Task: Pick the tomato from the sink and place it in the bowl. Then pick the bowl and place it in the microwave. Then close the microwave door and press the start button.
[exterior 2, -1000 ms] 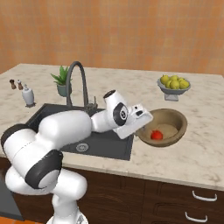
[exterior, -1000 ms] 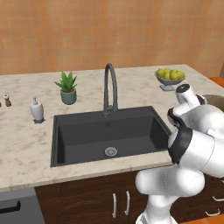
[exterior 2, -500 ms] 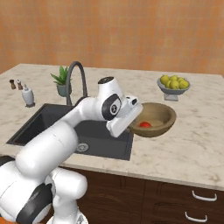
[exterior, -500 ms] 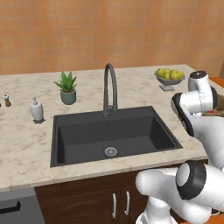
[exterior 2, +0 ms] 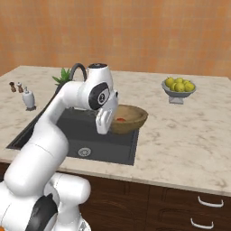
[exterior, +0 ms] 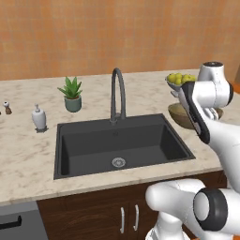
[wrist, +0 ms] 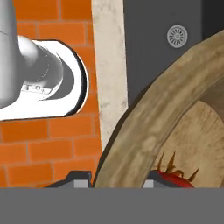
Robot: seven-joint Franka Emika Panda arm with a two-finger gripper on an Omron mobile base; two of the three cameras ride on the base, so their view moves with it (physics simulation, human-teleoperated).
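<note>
I have the tool (wrist: pixel 117 180) pinching the rim of the bowl (exterior 2: pixel 131 118), one finger each side, lifted just right of the sink (exterior: pixel 123 143) with the tomato (exterior 2: pixel 120 120) inside, microwave-bound.

The robot is a glossy white arm (exterior 2: pixel 49 135) built of rounded, tubular links. Dark grey to black rings mark its joints, and a round dark cap sits on the side of the wrist link, bearing a small pale mark. A dark flat disc tops the upper wrist joint. The hand (exterior 2: pixel 104 121) is white with a black edge strip.
</note>
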